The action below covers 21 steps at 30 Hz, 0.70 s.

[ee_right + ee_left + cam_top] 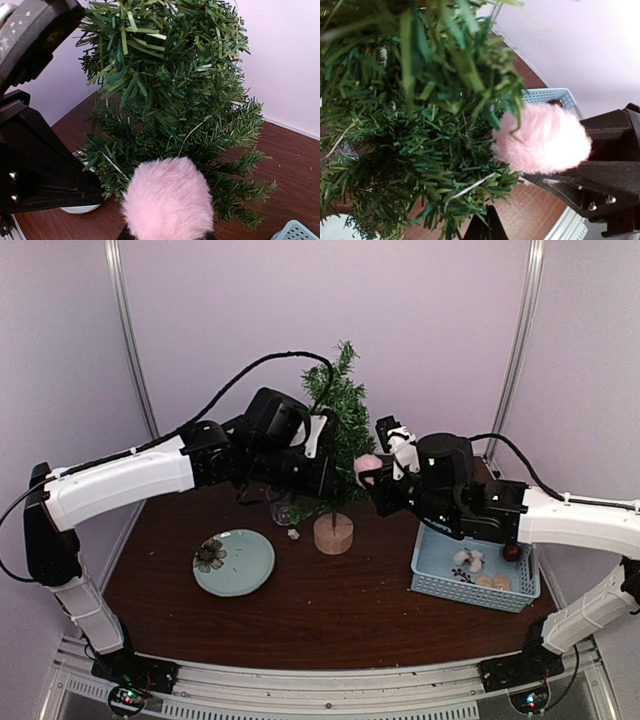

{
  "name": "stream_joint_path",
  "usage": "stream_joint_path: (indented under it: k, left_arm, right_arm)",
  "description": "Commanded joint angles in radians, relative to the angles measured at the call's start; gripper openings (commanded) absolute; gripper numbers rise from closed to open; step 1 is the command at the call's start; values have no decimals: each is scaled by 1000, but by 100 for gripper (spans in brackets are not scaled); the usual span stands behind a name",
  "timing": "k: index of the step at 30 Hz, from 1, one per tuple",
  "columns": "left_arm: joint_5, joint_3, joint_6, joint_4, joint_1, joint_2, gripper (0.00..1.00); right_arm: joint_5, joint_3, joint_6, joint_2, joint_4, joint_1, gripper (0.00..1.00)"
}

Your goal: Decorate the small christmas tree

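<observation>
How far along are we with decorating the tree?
Done: nothing clearly hung on the small christmas tree yet. In hand: the right gripper holds a pink pom-pom against its branches, while the left gripper is shut among them. Left: attaching it, then the white puff, red ball and other pieces in the blue basket.

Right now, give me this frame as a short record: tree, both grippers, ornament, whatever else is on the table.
tree: small christmas tree, on round wood base
right gripper: shut on pink pompom, touching the branches
left gripper: shut, among lower branches; whether gripping one unclear
other: green plate, blue basket holding more ornaments
</observation>
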Motion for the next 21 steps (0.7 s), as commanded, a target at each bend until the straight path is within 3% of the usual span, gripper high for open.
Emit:
stream_joint_path:
  k: [1,13,21]
  left_arm:
    - [5,24,-146,82,-2,10,0]
    - [-103,25,-469,134,-2,-13,0]
    - [-161,-51,-605,277,-3,-77,0]
  right_arm:
    - [18,6,7,1,19,3,0]
    - [27,8,-4,8,21,13,0]
    - [31,6,-8,5,21,13,0]
